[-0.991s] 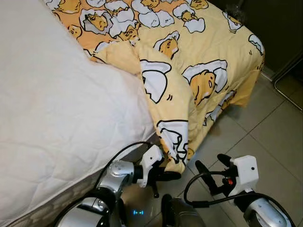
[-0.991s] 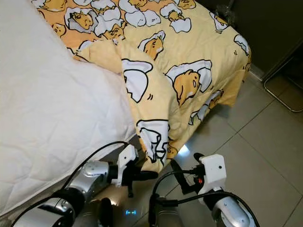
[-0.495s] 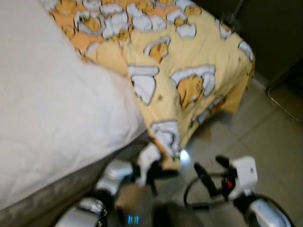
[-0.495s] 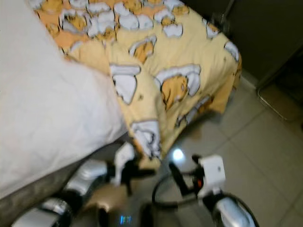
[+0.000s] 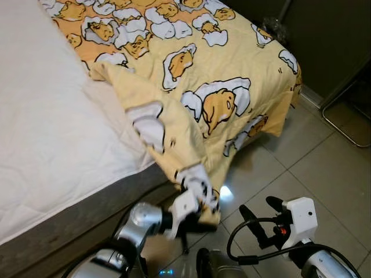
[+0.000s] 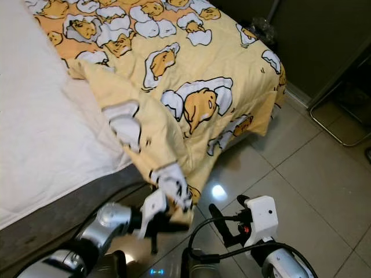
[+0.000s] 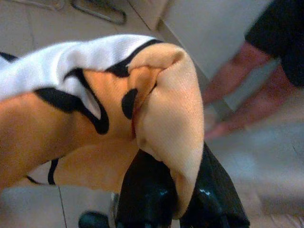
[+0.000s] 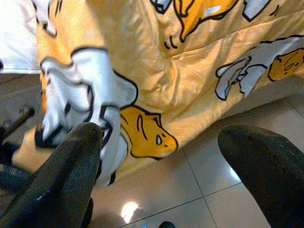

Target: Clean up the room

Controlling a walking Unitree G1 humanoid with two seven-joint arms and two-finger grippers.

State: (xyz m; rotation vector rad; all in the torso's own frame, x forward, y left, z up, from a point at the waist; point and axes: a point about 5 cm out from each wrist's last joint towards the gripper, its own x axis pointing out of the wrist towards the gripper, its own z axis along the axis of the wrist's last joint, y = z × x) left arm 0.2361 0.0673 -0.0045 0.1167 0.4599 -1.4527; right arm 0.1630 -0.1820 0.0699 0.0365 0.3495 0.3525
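- My left gripper (image 5: 204, 209) is clamped tight on the bottom corner of the yellow blanket (image 5: 232, 69), the one with the cartoon egg print, down low just off the side of the bed.
- From my left wrist cam, the fabric is bunched up and folded right over my two black fingers (image 7: 142, 194), so they're pinched closed with the cloth wedged between them.
- The blanket mostly covers the far end of the bed and drapes over the foot corner toward the floor; the part I've got runs as a long twisted fold from the mattress edge down to my gripper.
- The near side of the bed is bare white mattress (image 5: 46, 116), quilted looking, with a grey base (image 5: 75, 211) under it.
- My right gripper (image 5: 259, 216) sits over the tile floor (image 5: 324, 162), near the hanging blanket edge but not touching it. Fingers are spread wide apart, nothing in them; in the right wrist view the two fingertips (image 8: 71, 166) frame the blanket corner with a big gap between.
- There's a metal frame leg thing (image 5: 342, 110) off to my right on the tiles, and a person's bare legs (image 7: 247, 80) blurry in the background of the left wrist view.
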